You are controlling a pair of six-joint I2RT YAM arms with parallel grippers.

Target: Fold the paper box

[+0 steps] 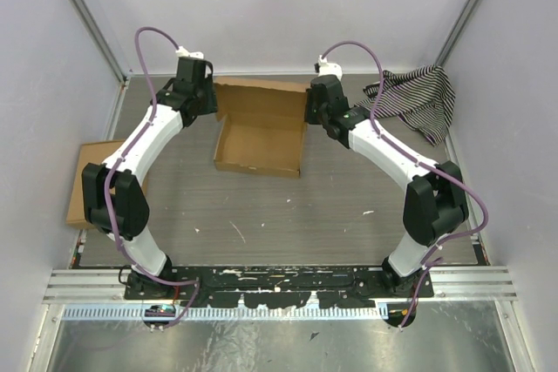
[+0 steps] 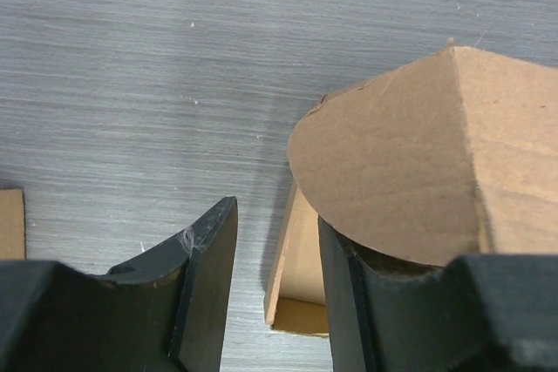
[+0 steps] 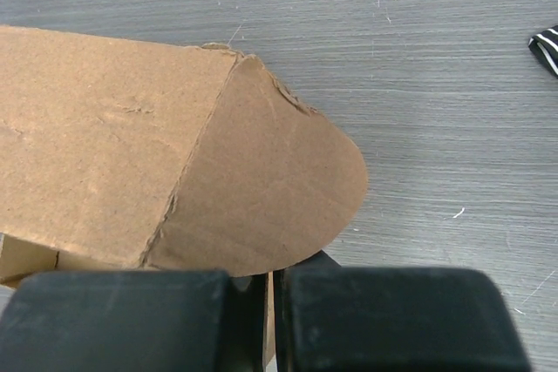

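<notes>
The paper box [image 1: 259,132] lies open at the back middle of the table, its lid panel raised at the rear. My left gripper [image 1: 207,104] is at the box's left rear corner and my right gripper [image 1: 314,109] is at its right rear corner. In the left wrist view the left gripper [image 2: 277,289] is open, and the box's thin side wall [image 2: 292,250] stands in the gap beside the right finger [image 2: 344,302], under a rounded tab [image 2: 384,172]. The right gripper [image 3: 270,324] is shut on the box's thin wall edge, below a rounded tab [image 3: 270,189].
A narrower oblong cardboard piece [image 1: 87,182] lies by the left wall, partly under the left arm. A black-and-white striped cloth [image 1: 418,100] is bunched at the back right. Walls close in the table on three sides.
</notes>
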